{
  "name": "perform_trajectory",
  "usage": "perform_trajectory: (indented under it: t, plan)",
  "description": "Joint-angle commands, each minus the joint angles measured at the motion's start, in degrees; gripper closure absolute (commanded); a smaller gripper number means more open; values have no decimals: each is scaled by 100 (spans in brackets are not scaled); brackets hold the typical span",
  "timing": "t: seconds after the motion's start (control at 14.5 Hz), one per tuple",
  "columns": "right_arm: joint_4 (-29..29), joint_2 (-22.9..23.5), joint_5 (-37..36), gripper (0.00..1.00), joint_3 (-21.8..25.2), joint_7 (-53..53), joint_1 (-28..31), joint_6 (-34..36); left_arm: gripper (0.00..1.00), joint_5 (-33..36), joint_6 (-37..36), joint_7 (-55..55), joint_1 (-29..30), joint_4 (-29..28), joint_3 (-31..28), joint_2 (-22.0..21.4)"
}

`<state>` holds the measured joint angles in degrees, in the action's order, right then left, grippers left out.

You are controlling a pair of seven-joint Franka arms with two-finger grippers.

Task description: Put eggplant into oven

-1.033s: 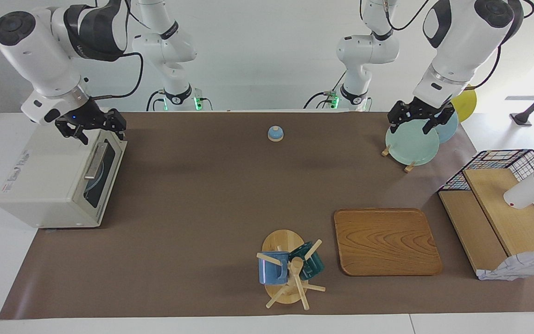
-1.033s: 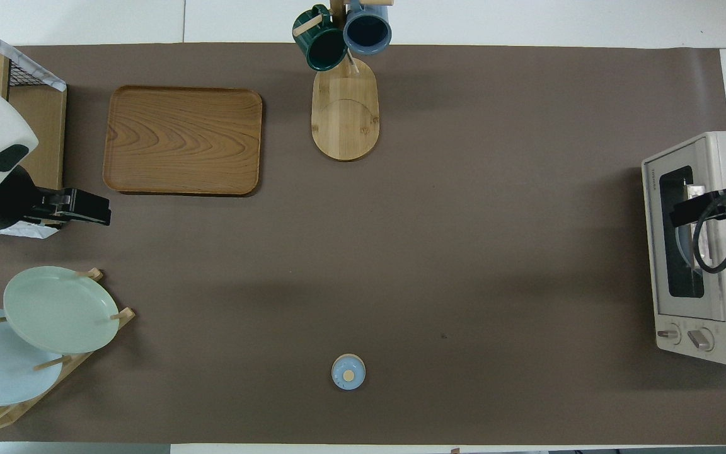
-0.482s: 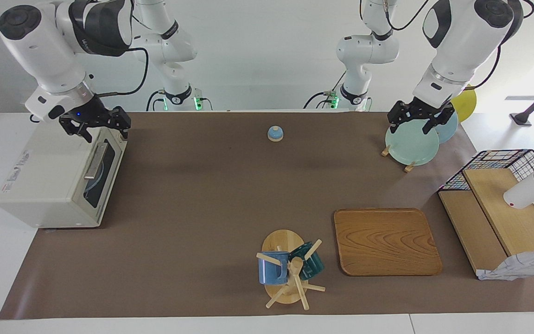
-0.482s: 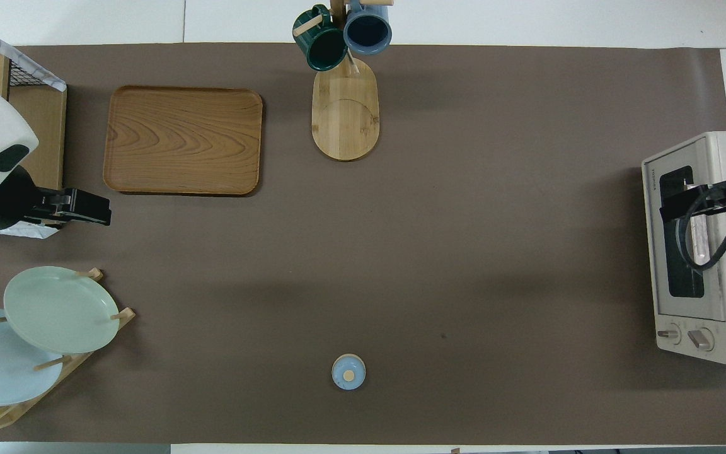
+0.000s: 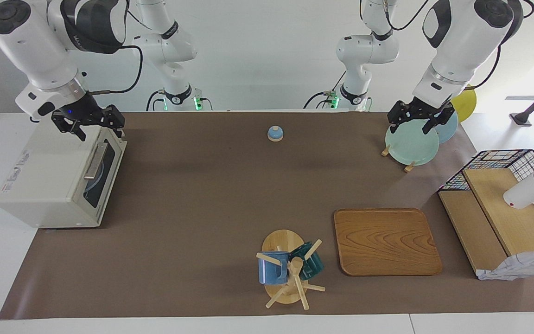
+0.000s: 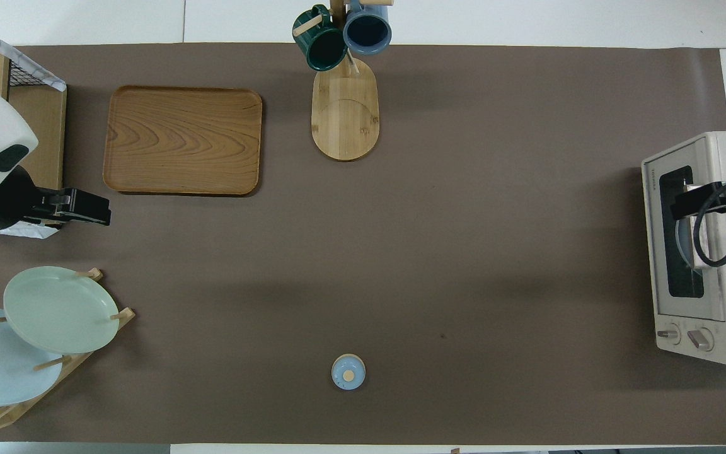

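So the oven (image 5: 58, 178) sits at the right arm's end of the table with its door closed, the metal bar handle (image 5: 95, 161) flat against the dark glass. No eggplant shows on the table in either view; through the glass there's only something pale and rounded that I can't make out. The right gripper (image 5: 94, 131) hangs in the air over the oven's top front edge, over the half farther from the robots, empty, with the two fingers (image 5: 81, 134) spread apart. From overhead it covers the upper part of the door glass (image 6: 694, 205), and I can't tell from that angle how high it is; the facing view shows it clear of the handle. The left gripper (image 5: 419, 126) is high up beside the plate rack (image 5: 410, 164) at the left arm's end, on the side away from the robots, clear of the green plate (image 5: 411, 144), holding nothing, fingers open as well. A light blue plate (image 5: 450, 130) and a yellow one (image 5: 466, 99) stand in that rack nearer the robots. Out in the middle, close to the robots, is a small blue bell (image 5: 275, 133). Farther out are a wooden tray (image 5: 386, 241) and a mug tree (image 5: 290, 273) with a blue mug (image 5: 269, 268) and a dark green mug (image 5: 311, 262) hung on it.
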<state>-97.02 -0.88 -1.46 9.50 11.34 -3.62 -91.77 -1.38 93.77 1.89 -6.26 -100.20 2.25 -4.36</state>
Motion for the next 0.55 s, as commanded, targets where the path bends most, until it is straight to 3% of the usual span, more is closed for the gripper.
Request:
perform_trajectory:
  t: [0.0, 0.48]
  plan:
    - [34, -44, 58, 0, 60, -184, -51, 150, 0, -73, -87, -57, 90, 79, 48, 14]
    - [-221, -290, 85, 0, 60, -317, -42, 141, 0, -73, -87, -57, 90, 79, 39, 14]
